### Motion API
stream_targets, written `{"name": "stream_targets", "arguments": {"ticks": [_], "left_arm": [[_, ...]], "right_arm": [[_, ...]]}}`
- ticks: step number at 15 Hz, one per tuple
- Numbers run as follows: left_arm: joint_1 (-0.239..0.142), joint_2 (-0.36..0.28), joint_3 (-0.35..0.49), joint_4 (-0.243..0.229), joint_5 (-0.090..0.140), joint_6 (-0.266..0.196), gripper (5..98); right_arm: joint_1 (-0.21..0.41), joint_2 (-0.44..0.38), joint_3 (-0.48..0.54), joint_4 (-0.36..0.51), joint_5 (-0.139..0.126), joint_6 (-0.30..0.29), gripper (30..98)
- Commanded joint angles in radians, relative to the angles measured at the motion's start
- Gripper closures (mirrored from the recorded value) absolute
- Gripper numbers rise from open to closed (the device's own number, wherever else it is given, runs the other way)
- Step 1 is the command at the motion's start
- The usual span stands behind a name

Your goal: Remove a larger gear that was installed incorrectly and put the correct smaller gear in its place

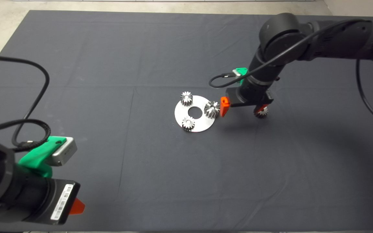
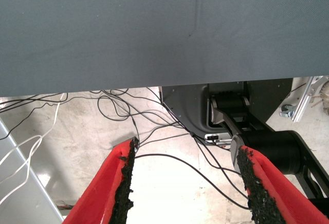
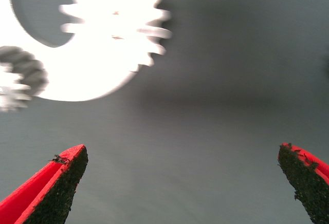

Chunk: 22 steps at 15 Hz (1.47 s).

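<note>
A silvery round plate [image 1: 179,114] with a centre hole lies mid-mat. The larger gear [image 1: 211,108] stands on the plate's right edge, and two small silvery gears [image 1: 186,97] [image 1: 188,124] stand on its far and near edges. My right gripper [image 1: 243,109] hangs open just right of the plate, one finger [image 1: 224,106] beside the larger gear. The smaller gear [image 1: 261,112], dark, lies on the mat by the other finger. In the right wrist view the open gripper [image 3: 180,183] faces bare mat, with the larger gear [image 3: 115,23] ahead. My left gripper [image 1: 75,207] is parked at the lower left.
The dark mat [image 1: 160,181] covers the table. The left wrist view shows the open left gripper [image 2: 185,183], the mat's edge [image 2: 154,80], and floor with loose cables [image 2: 118,111] and a black machine base [image 2: 267,131].
</note>
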Motion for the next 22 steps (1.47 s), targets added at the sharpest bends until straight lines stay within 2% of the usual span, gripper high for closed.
{"name": "stream_targets", "arguments": {"ticks": [1, 10, 14, 17, 22], "left_arm": [[-0.008, 0.002, 0.013, 0.002, 0.026, -0.011, 54.3], [-0.008, 0.0, 0.014, 0.002, 0.029, -0.019, 54.3], [-0.008, 0.0, 0.013, 0.002, 0.029, -0.019, 54.3], [-0.008, 0.004, 0.011, 0.005, 0.029, -0.019, 54.3], [-0.008, 0.005, 0.008, 0.037, 0.028, -0.019, 54.3]], "right_arm": [[0.005, 0.066, -0.074, -0.056, -0.068, -0.039, 30.8], [-0.13, 0.112, -0.137, -0.19, -0.068, -0.073, 30.8], [-0.133, 0.122, -0.146, -0.213, -0.068, -0.082, 30.8], [-0.132, 0.124, -0.194, -0.21, -0.068, -0.116, 30.8], [-0.094, 0.141, -0.244, -0.198, -0.074, -0.15, 30.8]]}}
